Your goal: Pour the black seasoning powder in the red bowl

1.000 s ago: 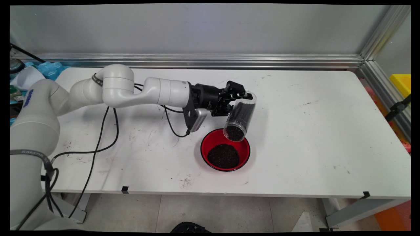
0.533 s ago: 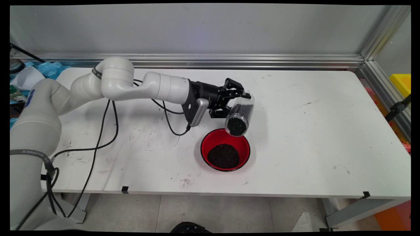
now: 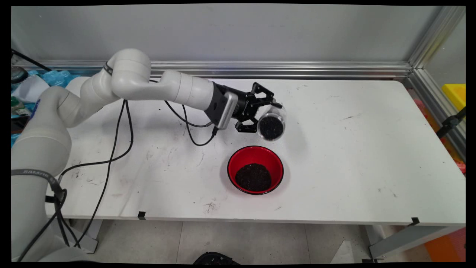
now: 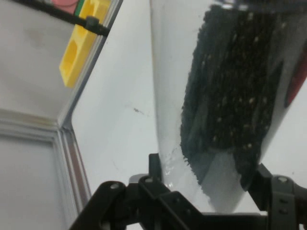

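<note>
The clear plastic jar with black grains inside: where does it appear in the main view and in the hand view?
Main view: the clear plastic jar is just right of centre, held off the table in the black claw, beyond the red bowl.
Hand view: it fills the upper right, rising from the claw.
Shared landmark: the yellow block beyond the table's edge.

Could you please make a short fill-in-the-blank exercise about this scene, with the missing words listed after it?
1. The gripper is shut on a clear ____ partly filled with dark granules.
2. The bowl on the white table is ____ in colour.
3. Inside the bowl lies a heap of ____ granules.
4. In the main view, the bowl stands ____ to the camera than the gripper.

Missing words: jar; red; dark; nearer
</note>
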`<state>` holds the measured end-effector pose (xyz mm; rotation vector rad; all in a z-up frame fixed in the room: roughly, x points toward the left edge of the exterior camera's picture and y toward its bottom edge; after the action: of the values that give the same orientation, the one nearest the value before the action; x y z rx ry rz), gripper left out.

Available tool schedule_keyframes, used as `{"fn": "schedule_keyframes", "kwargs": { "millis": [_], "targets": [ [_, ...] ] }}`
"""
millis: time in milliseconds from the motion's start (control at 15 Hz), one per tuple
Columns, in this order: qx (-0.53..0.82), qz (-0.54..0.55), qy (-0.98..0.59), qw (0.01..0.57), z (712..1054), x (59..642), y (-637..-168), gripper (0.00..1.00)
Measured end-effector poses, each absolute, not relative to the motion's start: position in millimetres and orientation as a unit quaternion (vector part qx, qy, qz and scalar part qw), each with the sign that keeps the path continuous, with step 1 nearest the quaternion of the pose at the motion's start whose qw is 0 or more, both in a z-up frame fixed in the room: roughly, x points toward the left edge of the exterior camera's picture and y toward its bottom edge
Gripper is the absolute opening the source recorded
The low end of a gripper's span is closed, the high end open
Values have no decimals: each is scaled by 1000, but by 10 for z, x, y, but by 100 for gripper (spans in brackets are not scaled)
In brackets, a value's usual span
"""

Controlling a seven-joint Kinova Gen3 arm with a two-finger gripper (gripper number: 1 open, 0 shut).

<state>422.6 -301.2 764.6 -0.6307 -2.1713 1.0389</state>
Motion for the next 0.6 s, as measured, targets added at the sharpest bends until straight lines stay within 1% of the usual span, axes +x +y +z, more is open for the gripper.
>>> {"fn": "schedule_keyframes", "kwargs": {
  "millis": [600],
  "targets": [
    [-104,318,-869,366,7915,4340,-3143,0]
  ]
}}
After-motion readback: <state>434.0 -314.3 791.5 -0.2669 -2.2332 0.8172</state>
